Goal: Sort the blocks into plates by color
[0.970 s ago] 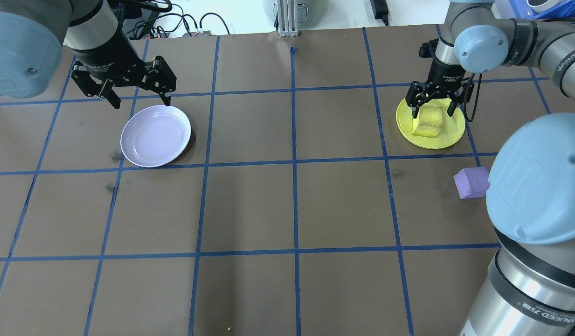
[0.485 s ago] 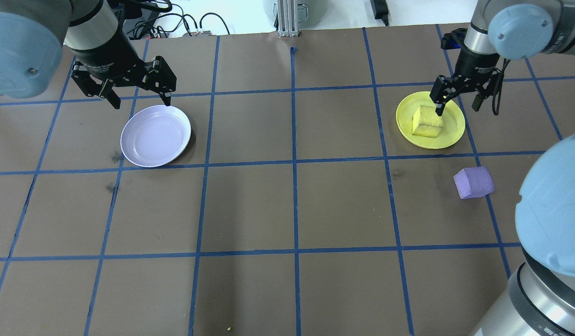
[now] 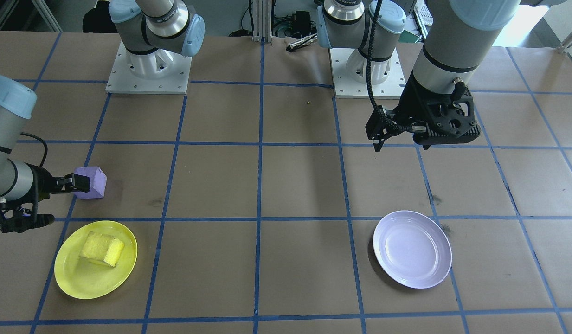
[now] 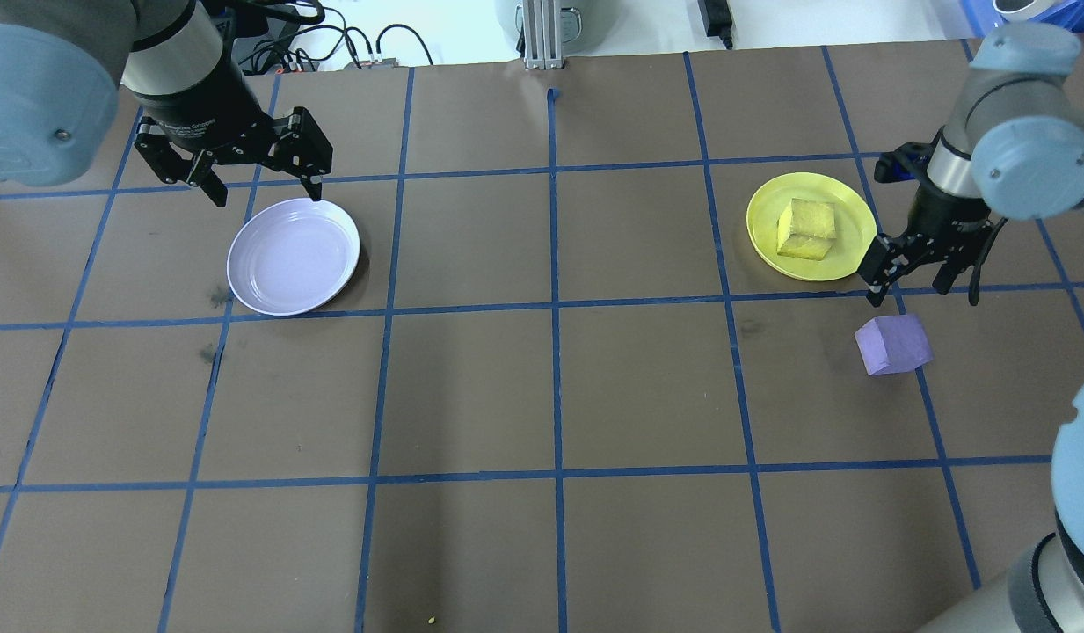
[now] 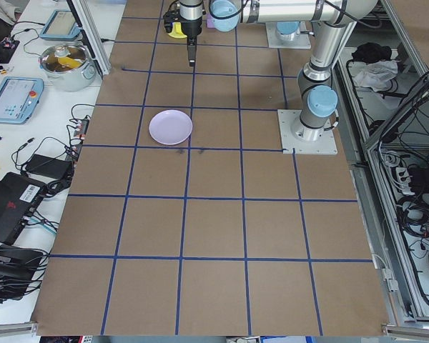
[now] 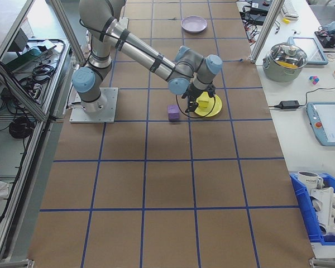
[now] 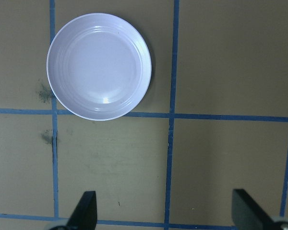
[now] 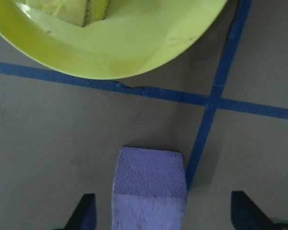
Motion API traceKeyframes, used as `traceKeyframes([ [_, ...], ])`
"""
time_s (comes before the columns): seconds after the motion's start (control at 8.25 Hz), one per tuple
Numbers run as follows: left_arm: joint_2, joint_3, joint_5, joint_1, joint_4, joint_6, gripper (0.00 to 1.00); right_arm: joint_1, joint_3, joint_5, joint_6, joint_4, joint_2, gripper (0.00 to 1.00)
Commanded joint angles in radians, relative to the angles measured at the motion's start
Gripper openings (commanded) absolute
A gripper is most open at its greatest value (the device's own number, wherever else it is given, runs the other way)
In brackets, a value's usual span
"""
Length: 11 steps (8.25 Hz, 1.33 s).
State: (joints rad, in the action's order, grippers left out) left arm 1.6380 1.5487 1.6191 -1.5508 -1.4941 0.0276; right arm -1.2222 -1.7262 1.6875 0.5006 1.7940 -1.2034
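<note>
Yellow block [image 4: 806,229] in yellow plate [image 4: 849,257], right of frame; I aim right claw [image 4: 913,272], wide, at purple block [image 4: 892,345]. Left claw [image 4: 262,185] wide, waiting by lavender plate [image 4: 293,256].

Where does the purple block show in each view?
Front-facing: purple block far left, above the yellow plate.
Overhead: right side, below the plate.
Exterior left: cannot make it out.
Exterior right: centre, left of the plate.
Left wrist: not in it.
Right wrist: bottom centre, under the plate.
Shared landmark: the yellow plate.
</note>
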Motion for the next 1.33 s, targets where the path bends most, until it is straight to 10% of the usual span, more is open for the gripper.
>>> traceKeyframes([
  [0.0,0.000,0.001,-0.002,0.000,0.000,0.000,1.00,0.012,-0.152,-0.002,0.007,0.147,-0.015,1.00],
  [0.24,0.000,0.001,-0.004,0.000,0.000,0.002,1.00,0.010,-0.128,0.004,0.018,0.084,-0.010,0.95],
  [0.48,0.000,0.001,-0.004,0.000,0.000,0.000,1.00,0.010,-0.135,0.009,0.050,0.076,-0.009,0.47],
  [0.85,0.000,0.001,-0.004,0.002,0.002,0.000,1.00,0.010,-0.125,0.009,0.032,0.064,-0.015,0.44],
  [1.21,-0.003,0.002,0.001,0.002,0.002,-0.002,1.00,-0.063,-0.035,-0.105,-0.184,-0.120,-0.090,0.44],
])
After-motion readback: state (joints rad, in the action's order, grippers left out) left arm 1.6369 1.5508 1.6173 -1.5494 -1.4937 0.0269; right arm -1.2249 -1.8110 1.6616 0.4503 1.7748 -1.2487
